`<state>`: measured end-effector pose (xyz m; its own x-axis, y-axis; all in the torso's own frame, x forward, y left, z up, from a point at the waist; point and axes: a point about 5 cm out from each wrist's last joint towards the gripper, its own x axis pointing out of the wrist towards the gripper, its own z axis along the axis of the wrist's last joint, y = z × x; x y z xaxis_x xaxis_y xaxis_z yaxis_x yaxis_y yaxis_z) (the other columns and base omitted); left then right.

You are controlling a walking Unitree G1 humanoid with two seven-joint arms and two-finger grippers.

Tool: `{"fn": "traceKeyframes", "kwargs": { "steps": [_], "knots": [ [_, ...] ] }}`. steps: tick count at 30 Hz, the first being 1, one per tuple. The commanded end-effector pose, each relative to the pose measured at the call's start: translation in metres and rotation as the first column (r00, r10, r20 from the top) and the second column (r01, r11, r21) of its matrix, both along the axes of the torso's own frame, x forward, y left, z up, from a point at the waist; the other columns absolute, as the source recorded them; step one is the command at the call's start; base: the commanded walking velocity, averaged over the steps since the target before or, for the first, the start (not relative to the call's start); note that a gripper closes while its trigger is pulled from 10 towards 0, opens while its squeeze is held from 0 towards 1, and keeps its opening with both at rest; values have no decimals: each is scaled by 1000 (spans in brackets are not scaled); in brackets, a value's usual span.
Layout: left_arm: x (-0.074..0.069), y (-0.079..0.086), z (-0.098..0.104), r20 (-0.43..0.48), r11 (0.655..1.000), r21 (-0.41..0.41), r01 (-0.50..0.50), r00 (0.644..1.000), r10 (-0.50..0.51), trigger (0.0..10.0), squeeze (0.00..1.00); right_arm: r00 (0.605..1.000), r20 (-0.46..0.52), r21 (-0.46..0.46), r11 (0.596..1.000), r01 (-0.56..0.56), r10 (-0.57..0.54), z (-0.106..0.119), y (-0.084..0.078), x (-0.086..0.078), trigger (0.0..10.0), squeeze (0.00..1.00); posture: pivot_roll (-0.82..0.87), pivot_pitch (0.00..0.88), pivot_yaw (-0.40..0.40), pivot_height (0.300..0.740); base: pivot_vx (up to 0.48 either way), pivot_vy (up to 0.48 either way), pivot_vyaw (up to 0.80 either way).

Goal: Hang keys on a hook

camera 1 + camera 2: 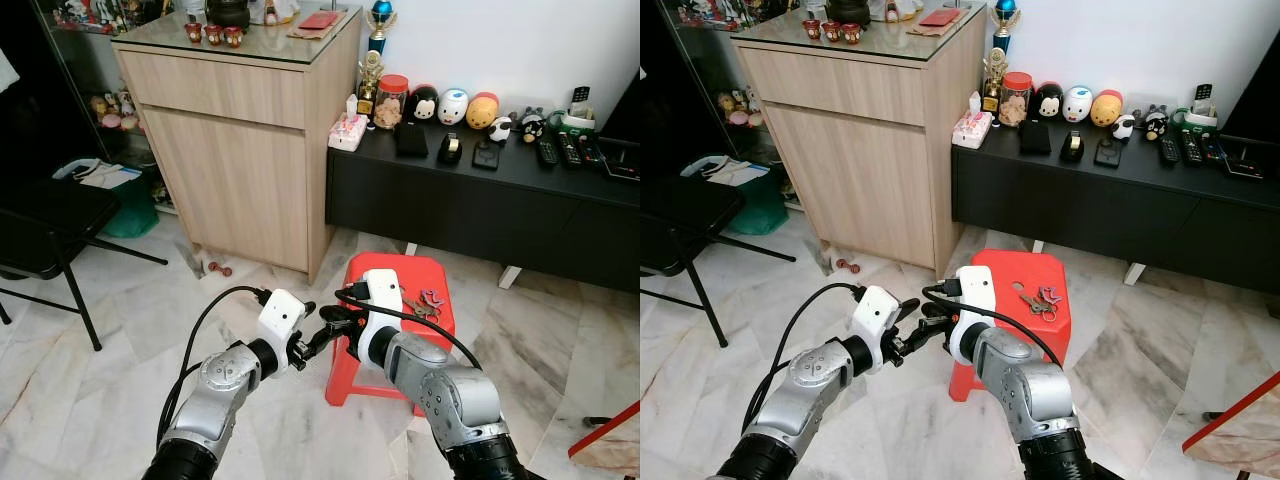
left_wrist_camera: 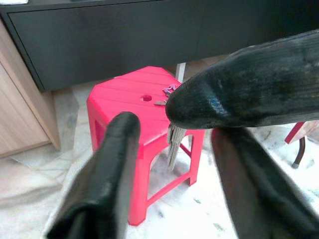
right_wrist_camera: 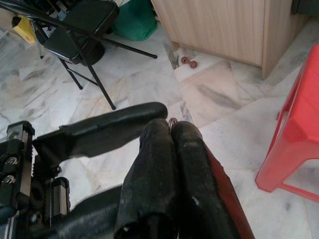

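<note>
My right gripper (image 3: 172, 130) fingers clamp the keys (image 2: 173, 142) left of the red stool (image 1: 420, 290); left gripper (image 2: 174, 144) fingers spread around them.

A red stool (image 1: 420, 285) stands on the marble floor (image 1: 150, 330), near the middle. Behind it runs a long black sideboard (image 1: 470, 205) against the far wall, carrying a tissue box (image 1: 347, 132), a jar (image 1: 391, 101), round toy figures (image 1: 453, 106) and remotes (image 1: 570, 150). To its left stands a wooden cabinet (image 1: 240, 170) with a glass top. A black folding chair (image 1: 55, 235) sits far left, a green bin (image 1: 130, 210) behind it.
</note>
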<state>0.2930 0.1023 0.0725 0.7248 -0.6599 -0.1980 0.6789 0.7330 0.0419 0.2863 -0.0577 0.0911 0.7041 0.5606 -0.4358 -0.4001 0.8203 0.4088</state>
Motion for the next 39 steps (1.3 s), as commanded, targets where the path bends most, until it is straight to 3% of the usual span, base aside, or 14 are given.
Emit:
{"fn": "traceKeyframes", "kwargs": {
  "steps": [1, 8, 11, 12, 16, 18, 29, 30, 32, 33, 34, 39],
  "knots": [
    [2, 1, 0, -15, 1000, -16, -10, 1000, 10, 3961, 0, 1000, -9, 11, 1000, -1, 1, 1, 2, 1, 10000, 0, -21, 0, -47, 740, 0, 0, 0],
    [2, 1, 0, -19, 1000, -18, -8, 1000, 7, 3059, 0, 1000, -9, 15, 1000, -5, 6, 2, 4, 0, 10000, 0, -22, 0, -47, 740, 0, 0, 0],
    [2, 0, 0, -20, 1000, -18, -6, 1000, 5, 3137, 0, 1000, -10, 17, 1000, -8, 9, 2, 4, 0, 10000, 0, -21, 0, -48, 740, 0, 0, 0],
    [2, 0, 0, -21, 1000, -15, -4, 1000, 3, 4275, 0, 1000, -12, 20, 1000, -11, 11, 2, 5, -1, 10000, 0, -21, 0, -47, 740, 0, 0, 0],
    [2, 1, 0, -23, 1000, -12, -1, 1000, 1, 6235, 0, 1000, -15, 31, 999, -17, 17, 3, 7, -1, 10000, 0, -22, 0, -47, 740, 0, 0, 0],
    [2, 1, 0, -25, 1000, -11, 0, 1000, 0, 6588, 0, 1000, -16, 38, 999, -22, 23, 4, 9, -2, 10000, 0, -21, 0, -46, 740, 0, 0, 0],
    [2, 1, 0, -26, 1000, -11, -1, 1000, 1, 6431, 0, 999, -33, 61, 998, -34, 36, 3, 12, -4, 10000, 0, -20, 0, -45, 740, 0, 0, 0],
    [2, 1, 0, -26, 1000, -11, 0, 1000, 0, 4000, 0, 999, -33, 64, 997, -35, 37, 3, 12, -5, 10000, 0, -20, 0, -46, 740, 0, 0, 0],
    [2, 1, 0, -26, 1000, -12, -1, 1000, 0, 1020, 0, 999, -34, 67, 997, -34, 36, 4, 12, -4, 10000, 0, -20, 0, -45, 740, 0, 0, 0],
    [2, 1, 0, -26, 1000, -13, -1, 1000, 0, 1020, 0, 999, -35, 68, 997, -33, 36, 4, 12, -4, 10000, 0, -20, 0, -45, 740, 0, 0, 0],
    [2, 1, 0, -26, 1000, -13, 0, 1000, 0, 0, 0, 999, -35, 69, 997, -33, 36, 4, 12, -4, 10000, 0, -20, 0, -45, 740, 0, 0, 0],
    [3, 1, 0, -24, 1000, -18, -4, 1000, 4, 0, 0, 999, -39, 69, 997, -33, 36, 3, 12, -5, 10000, 0, -19, 0, -47, 740, 0, 0, 0]
  ]
}}
